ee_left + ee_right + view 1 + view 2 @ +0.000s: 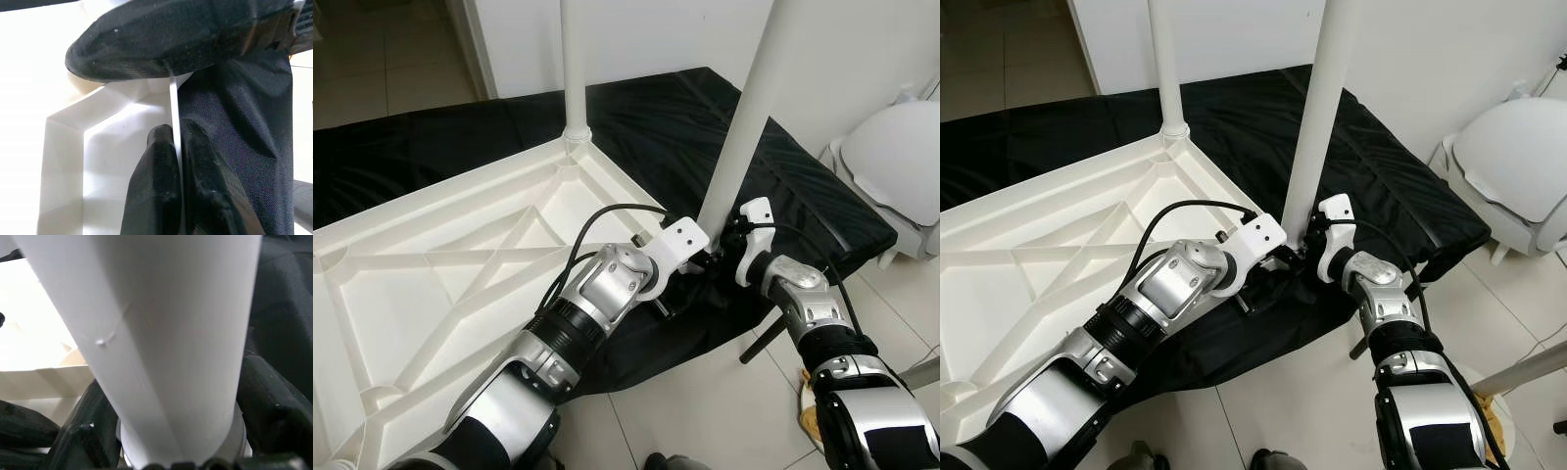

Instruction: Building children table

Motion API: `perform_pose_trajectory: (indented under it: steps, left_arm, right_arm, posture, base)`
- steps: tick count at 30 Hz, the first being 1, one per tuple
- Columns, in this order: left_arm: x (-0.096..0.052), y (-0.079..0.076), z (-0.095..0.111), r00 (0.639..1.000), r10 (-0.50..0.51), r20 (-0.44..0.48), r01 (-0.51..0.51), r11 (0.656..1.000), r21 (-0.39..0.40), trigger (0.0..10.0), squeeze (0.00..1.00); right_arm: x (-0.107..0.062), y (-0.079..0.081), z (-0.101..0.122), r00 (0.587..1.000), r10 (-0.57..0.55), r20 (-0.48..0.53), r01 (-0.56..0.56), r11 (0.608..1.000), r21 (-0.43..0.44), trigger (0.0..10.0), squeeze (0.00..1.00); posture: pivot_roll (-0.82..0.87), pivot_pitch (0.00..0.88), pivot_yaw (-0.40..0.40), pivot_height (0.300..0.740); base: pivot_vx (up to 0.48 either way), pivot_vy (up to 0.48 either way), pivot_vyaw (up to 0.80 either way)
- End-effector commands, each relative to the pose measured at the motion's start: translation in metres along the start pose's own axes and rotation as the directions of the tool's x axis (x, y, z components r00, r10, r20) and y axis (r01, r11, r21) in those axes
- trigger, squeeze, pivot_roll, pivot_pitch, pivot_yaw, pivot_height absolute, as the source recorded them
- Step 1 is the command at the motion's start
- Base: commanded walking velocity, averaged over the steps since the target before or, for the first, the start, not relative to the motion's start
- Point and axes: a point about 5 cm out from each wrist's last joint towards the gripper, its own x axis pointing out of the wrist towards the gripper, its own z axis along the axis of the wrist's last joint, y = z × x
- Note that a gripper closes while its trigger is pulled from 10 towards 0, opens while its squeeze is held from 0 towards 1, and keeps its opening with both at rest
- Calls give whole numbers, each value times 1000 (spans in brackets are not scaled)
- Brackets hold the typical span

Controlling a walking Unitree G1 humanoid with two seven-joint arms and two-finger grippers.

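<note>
The white plastic table top [440, 264] is seen lying upside down on a black cloth [724, 127] spread over a raised table, its ribbed underside turned up; one white leg [575, 59] is already seated upright in the corner socket at about 12 o'clock of the top, so that part of the job is judged done; a second leg [744, 117] is held upright, slightly tilted, at the corner near 3 o'clock, with its foot at or in the socket, though whether it is fully seated cannot be told; the right pincer [729, 245] is clenched around the base of this second leg, its black fingers [83, 440] lying on either side of the tube; the left pincer [177, 161] is pinched shut on the thin white rim of the table top just beside that corner, steadying it; the remaining corners at 6 to 9 o'clock carry no legs, so two more are judged still to be fitted before the table can be turned upright.
</note>
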Motion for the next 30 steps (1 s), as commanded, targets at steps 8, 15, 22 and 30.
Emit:
perform_pose_trajectory:
  steps: [8, 15, 22, 30]
  left_arm:
    - [-3, -2, 10, 1000, 14, 21, -15, 998, 57, 10000, 0]
    - [-3, -4, 9, 1000, 11, 21, -12, 998, 56, 10000, 0]
    - [-3, -5, 10, 1000, 7, 22, -9, 998, 56, 10000, 0]
    - [-2, -6, 10, 1000, 6, 21, -8, 998, 55, 10000, 0]
  right_arm:
    - [-9, -2, -9, 999, 38, -38, -38, 999, 2, 0, 0]
    - [-10, -13, -21, 970, -228, -80, 233, 971, 58, 0, 0]
    - [-10, -20, -30, 878, -458, -135, 476, 862, 172, 0, 0]
    - [-5, -11, -34, 718, -673, -178, 696, 695, 179, 0, 0]
  posture:
    - [-90, 58, 20, 740]
    - [-90, 54, 15, 740]
    - [-90, 51, 11, 740]
    - [-89, 53, 6, 740]
  base:
    - [0, 0, 0]
    - [0, 0, 0]
    - [0, 0, 0]
    - [0, 0, 0]
